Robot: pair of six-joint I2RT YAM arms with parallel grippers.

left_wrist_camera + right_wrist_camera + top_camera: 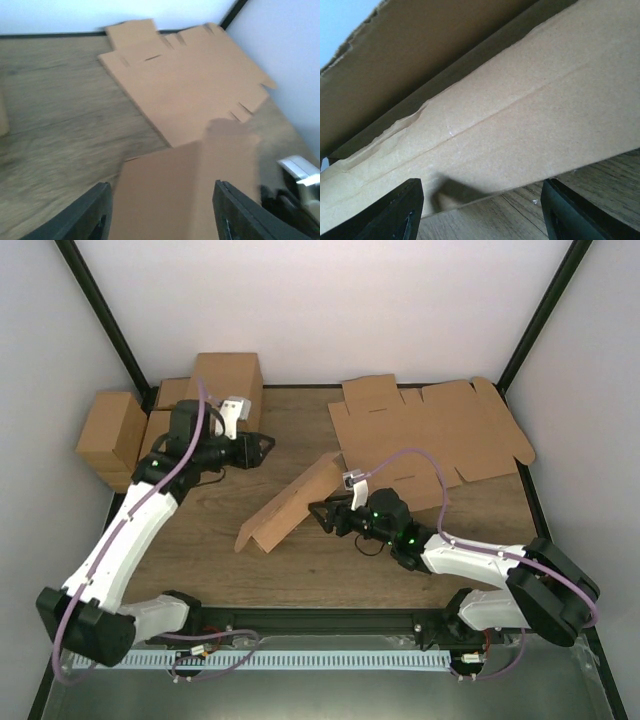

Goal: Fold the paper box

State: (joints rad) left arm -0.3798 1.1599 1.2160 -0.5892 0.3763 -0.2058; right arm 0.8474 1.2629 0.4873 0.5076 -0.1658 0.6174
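- The box stood half-folded, propped like a tent at mid-worktop.
- The right end effector hung spread wide just beside the raised panel, gripping nothing.
- The left end effector, likewise spread and empty, hovered apart toward the back left.
- Likely risk: with neither one holding it, the panel could spring flat, or a push could skid the box away.

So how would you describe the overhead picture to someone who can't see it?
A partly folded paper box stands tent-like on the wooden table, the right gripper at its near side, the left gripper clear of it. A flat cardboard sheet lies far right; brown cartons stand far left.
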